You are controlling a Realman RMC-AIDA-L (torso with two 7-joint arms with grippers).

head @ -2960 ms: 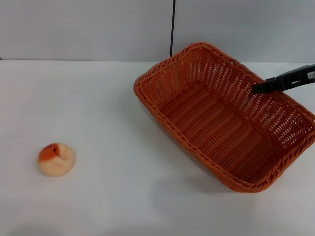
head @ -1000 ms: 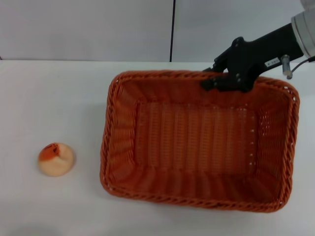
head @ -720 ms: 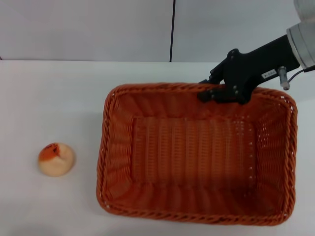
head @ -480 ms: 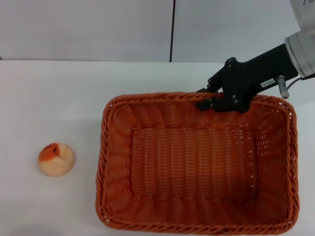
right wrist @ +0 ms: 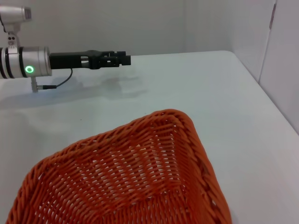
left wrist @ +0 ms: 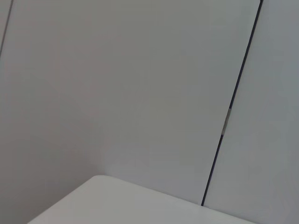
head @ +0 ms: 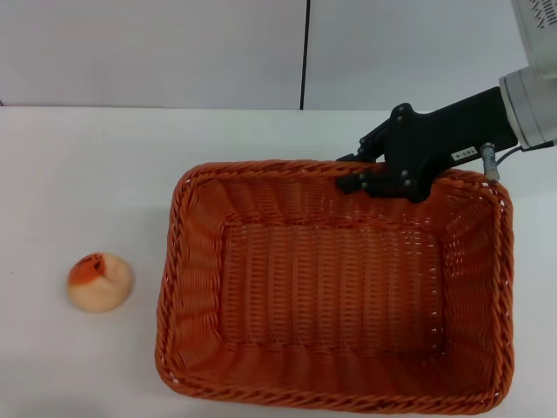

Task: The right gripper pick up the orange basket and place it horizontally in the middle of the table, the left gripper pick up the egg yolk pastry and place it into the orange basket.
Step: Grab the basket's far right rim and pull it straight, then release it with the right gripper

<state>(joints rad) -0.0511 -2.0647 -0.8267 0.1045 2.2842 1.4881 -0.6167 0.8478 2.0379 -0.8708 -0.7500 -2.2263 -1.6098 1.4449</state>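
The orange basket point(head: 193, 261) lies lengthwise across the white table point(head: 96, 165), right of centre, and holds nothing. My right gripper point(head: 352, 179) is shut on the middle of its far rim, the black arm reaching in from the right. One corner of the basket point(right wrist: 140, 186) shows low in the right wrist view. The egg yolk pastry point(head: 100, 282) sits alone on the table at the left, well apart from the basket. My left gripper point(right wrist: 114, 59) shows only in the right wrist view, hovering over the far part of the table.
A grey wall with a dark vertical seam point(head: 305, 52) runs behind the table. The left wrist view holds only that wall and a table corner point(left wrist: 117, 200). Bare tabletop lies between pastry and basket.
The right gripper turned the basket from diagonal to lengthwise across the table and carried it left and toward me. The pastry has not moved.
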